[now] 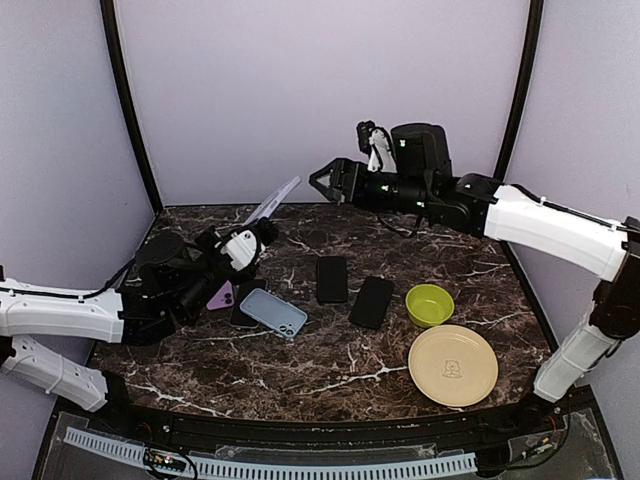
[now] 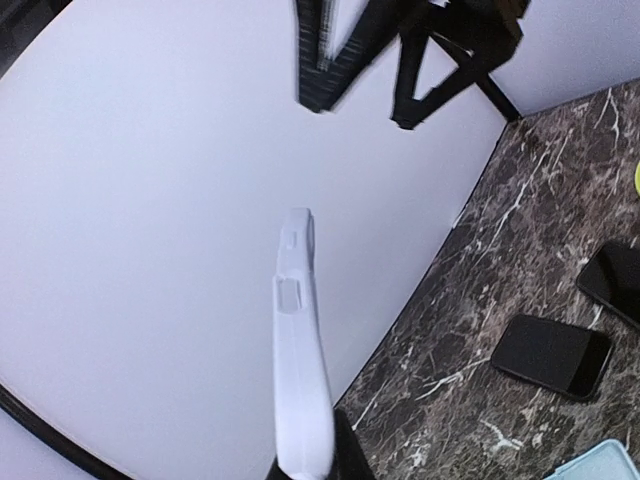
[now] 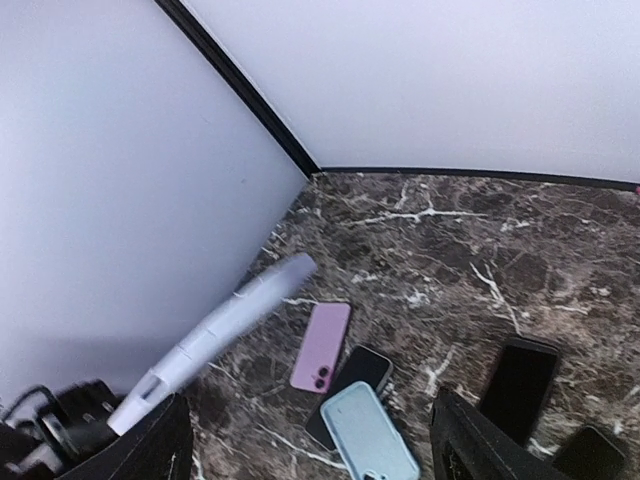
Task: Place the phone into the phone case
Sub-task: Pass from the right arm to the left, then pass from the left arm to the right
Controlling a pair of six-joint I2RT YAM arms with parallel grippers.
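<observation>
While the left gripper is clamping the low end of the pale phone case and holding it up off the table, the case is slanting from low at the near left to high at the far right. Its free tip is aiming toward the right gripper. That gripper is hanging high over the far side of the table with its jaws spread wide and nothing between them. It is facing left toward the tip, near it but clearly apart. In the left wrist view the case is showing edge-on, so I cannot tell which way its open face is turning.

The black phone is lying flat mid-table, its long axis running near to far, below the right gripper and nearer than it. A second black phone is lying just to its right, slightly angled. Both are sitting to the right of the raised case and well apart from it. A light blue case is resting flat by the left arm.

Judging from this, the right arm is the free one and is sitting closer to the phones. The coming move is likely hinging on it moving left to the free tip of the held case, staying high above the table, before the phone is brought to the tilted case.
</observation>
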